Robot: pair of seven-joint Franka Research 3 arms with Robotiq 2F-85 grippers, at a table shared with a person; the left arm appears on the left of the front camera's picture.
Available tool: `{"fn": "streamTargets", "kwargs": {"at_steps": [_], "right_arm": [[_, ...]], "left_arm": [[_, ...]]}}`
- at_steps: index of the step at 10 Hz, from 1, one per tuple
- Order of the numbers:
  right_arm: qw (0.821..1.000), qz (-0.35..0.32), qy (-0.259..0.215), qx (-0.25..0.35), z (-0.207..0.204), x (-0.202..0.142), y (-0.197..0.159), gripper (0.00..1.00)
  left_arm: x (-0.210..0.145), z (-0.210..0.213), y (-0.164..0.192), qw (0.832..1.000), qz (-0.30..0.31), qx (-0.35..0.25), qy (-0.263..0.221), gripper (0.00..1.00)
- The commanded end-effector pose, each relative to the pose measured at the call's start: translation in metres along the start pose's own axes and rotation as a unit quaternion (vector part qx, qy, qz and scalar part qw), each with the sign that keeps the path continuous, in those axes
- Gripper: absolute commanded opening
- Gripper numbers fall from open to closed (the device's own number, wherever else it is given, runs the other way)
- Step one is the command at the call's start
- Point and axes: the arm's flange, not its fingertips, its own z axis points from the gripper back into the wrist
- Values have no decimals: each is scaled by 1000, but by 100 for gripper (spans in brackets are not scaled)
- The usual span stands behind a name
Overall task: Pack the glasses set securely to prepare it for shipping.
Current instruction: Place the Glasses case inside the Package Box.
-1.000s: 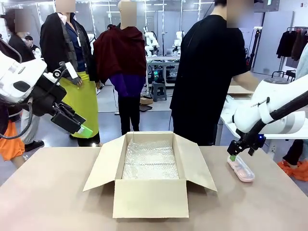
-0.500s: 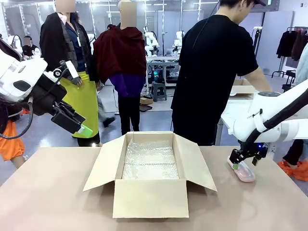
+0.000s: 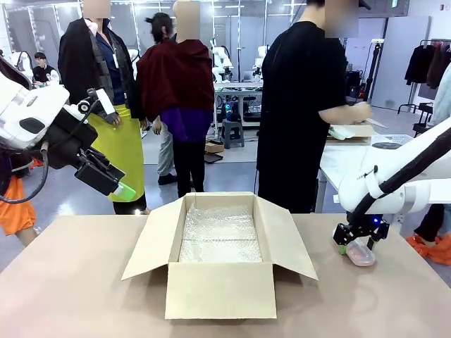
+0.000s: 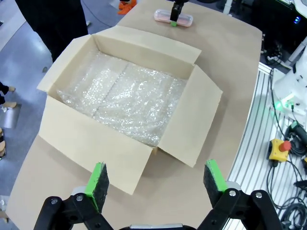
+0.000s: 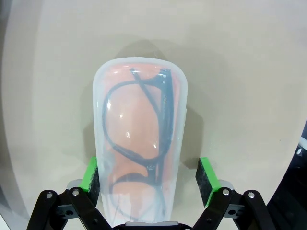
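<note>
The right gripper [image 5: 148, 178] is viewed along its own two black fingers, which are tipped with bright green pads [image 5: 92, 173]. The jaws are held partly open and set astride the near end of the pink glasses case [image 5: 136, 143]. One pad lies against or just beside the case's edge, while a clear gap is left between the other pad and the case, so no firm grip is shown. The case is a flat, rounded-oblong shell of smooth, frosted clear plastic over a pink base. Folded spectacles [image 5: 144, 165] with thin dark rims can be made out through its lid. The case is laid flat on the matte tan table [image 5: 240, 72], stretching away from the claw.

In the front view the right gripper [image 3: 350, 243] is lowered onto the case [image 3: 361, 255] near the table's right edge. Well apart from this claw, toward the robot's left, an open cardboard box [image 3: 218, 289] is set in the middle of the table. Its four flaps are folded outward, and its floor is lined with a crinkled, glistening bubble-wrap sheet [image 3: 218, 236]. Farther out past the box, the left gripper [image 3: 121, 187] is held high over the table's left side. In its wrist view the left gripper [image 4: 156, 179] is spread wide, with nothing between the pads. Beyond the table, a person in a black short-sleeved top [image 3: 299, 105] is turned toward another table.
</note>
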Motion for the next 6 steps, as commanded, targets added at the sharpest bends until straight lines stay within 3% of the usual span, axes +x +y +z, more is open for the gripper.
{"fn": "streamTargets", "kwargs": {"at_steps": [1,6], "right_arm": [[1000,-18,-4,9,-2,6,4,89],[1000,-17,-9,18,3,5,7,39]], "left_arm": [[-1,4,0,1000,-6,-8,-3,100],[-1,4,0,1000,-6,-8,-3,100]]}}
